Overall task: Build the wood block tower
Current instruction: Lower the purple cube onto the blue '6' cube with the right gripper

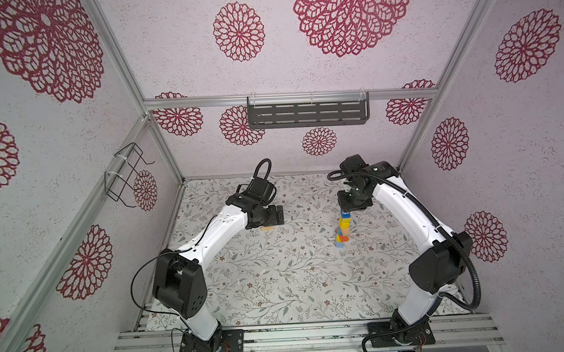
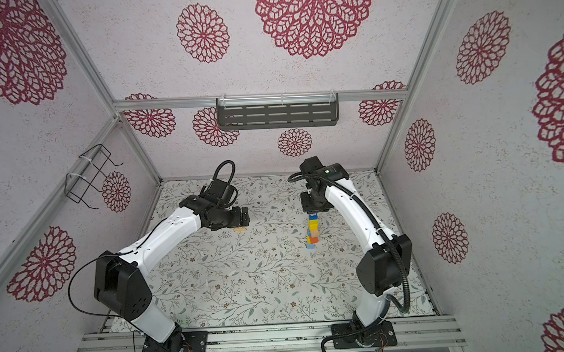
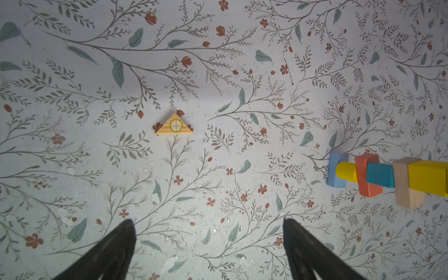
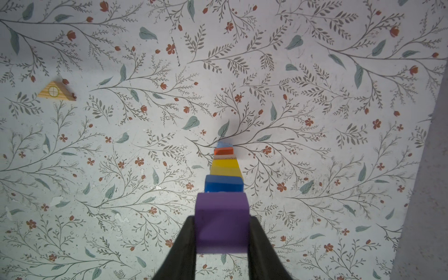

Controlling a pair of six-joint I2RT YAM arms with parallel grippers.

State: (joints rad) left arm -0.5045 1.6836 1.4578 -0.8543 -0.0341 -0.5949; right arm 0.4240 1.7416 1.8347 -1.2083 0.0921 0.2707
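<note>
Closest to the right wrist camera, a purple block (image 4: 221, 221) is seen clamped between the black jaws of the right gripper (image 4: 221, 218), which are drawn in narrow against its two sides. Directly beneath it the wood block tower (image 4: 224, 169) is stacked as a slim column: a blue block, then yellow, tan, orange and light blue at the foot. Whether the purple block is touching the blue one cannot be told.

In both top views the tower (image 1: 342, 228) (image 2: 313, 229) is found right of centre, standing on the floral mat (image 1: 278, 281), with the right gripper (image 1: 346, 211) set on its upper end.

The left gripper (image 3: 208, 221) is held wide, with nothing between its jaws, above bare mat. A tan triangular block (image 3: 174, 125) printed with a round window is laid flat on the mat, apart from the jaws. From that wrist camera the lower tower (image 3: 388, 177) is shown well apart from the triangle, its light blue, yellow, orange, teal, tan and yellow pieces visible.

In both top views the left gripper (image 1: 277, 214) (image 2: 243, 216) is placed left of centre, with the triangular block (image 1: 267, 228) (image 2: 240, 230) lying just below it in the frame.
</note>
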